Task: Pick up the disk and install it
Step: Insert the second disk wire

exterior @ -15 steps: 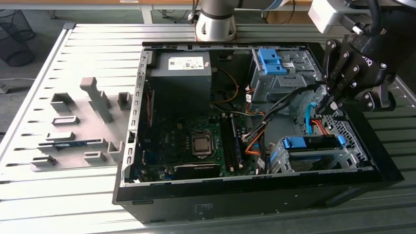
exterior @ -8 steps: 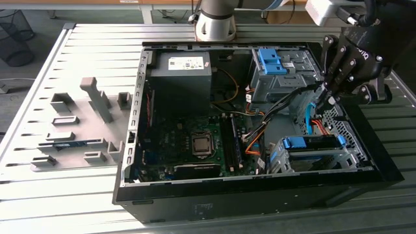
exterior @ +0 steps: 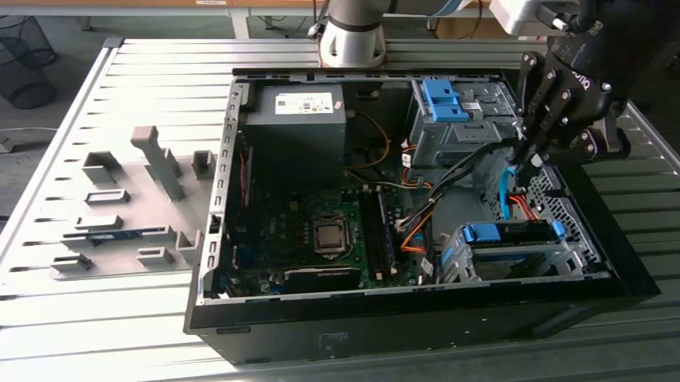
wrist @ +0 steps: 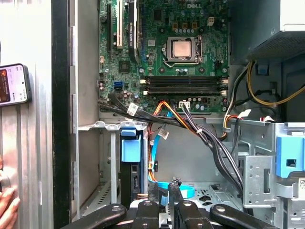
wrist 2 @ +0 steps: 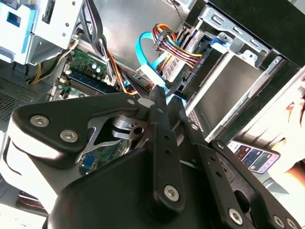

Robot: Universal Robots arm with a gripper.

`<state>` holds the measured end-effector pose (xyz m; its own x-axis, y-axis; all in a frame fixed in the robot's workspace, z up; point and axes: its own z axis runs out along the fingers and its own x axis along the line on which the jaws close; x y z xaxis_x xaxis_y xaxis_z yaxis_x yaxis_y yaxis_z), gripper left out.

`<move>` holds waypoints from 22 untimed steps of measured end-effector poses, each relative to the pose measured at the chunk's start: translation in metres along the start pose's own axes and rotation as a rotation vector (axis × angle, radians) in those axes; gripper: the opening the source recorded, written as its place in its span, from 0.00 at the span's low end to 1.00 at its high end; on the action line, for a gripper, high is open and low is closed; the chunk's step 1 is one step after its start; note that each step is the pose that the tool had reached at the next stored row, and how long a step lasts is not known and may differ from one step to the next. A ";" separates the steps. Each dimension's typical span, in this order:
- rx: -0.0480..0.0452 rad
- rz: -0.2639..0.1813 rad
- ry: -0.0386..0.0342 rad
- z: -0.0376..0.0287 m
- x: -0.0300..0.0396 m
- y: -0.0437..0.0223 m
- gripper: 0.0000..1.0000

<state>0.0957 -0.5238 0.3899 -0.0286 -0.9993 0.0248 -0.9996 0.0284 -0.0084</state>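
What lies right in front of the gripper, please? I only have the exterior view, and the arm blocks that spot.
Observer: In the first wrist view, a light blue flat cable loops just past the gripper, low inside the case.
Operator: Thank you. Is anything outside the case on that side?
Observer: Yes. A phone is just beyond the case wall, and a person's hand is on that same side.

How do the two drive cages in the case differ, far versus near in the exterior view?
The far drive cage carries a narrow blue bracket at one side, while the near drive cage has a wide blue bracket spanning it. Black cables run past the far drive cage; red and orange wires lead down to the near drive cage. Both are grey metal.
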 end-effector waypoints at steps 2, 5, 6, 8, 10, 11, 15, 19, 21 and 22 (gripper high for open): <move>0.0001 0.000 0.0040 0.0009 -0.0016 0.0000 0.24; 0.0004 0.000 0.0149 0.0027 -0.0030 0.0001 0.24; 0.0006 0.000 0.0209 0.0035 -0.0035 0.0001 0.24; 0.0009 0.000 0.0316 0.0054 -0.0043 0.0002 0.24; 0.0012 0.000 0.0407 0.0072 -0.0051 0.0002 0.24; 0.0013 0.000 0.0447 0.0082 -0.0054 0.0002 0.24; 0.0019 0.000 0.0674 0.0114 -0.0060 0.0002 0.24; 0.0025 0.000 0.0879 0.0151 -0.0065 0.0001 0.24; 0.0027 0.000 0.0932 0.0178 -0.0066 0.0001 0.24; 0.0028 0.000 0.0947 0.0194 -0.0067 0.0001 0.24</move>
<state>0.0960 -0.5175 0.3703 -0.0290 -0.9924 0.1192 -0.9995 0.0279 -0.0111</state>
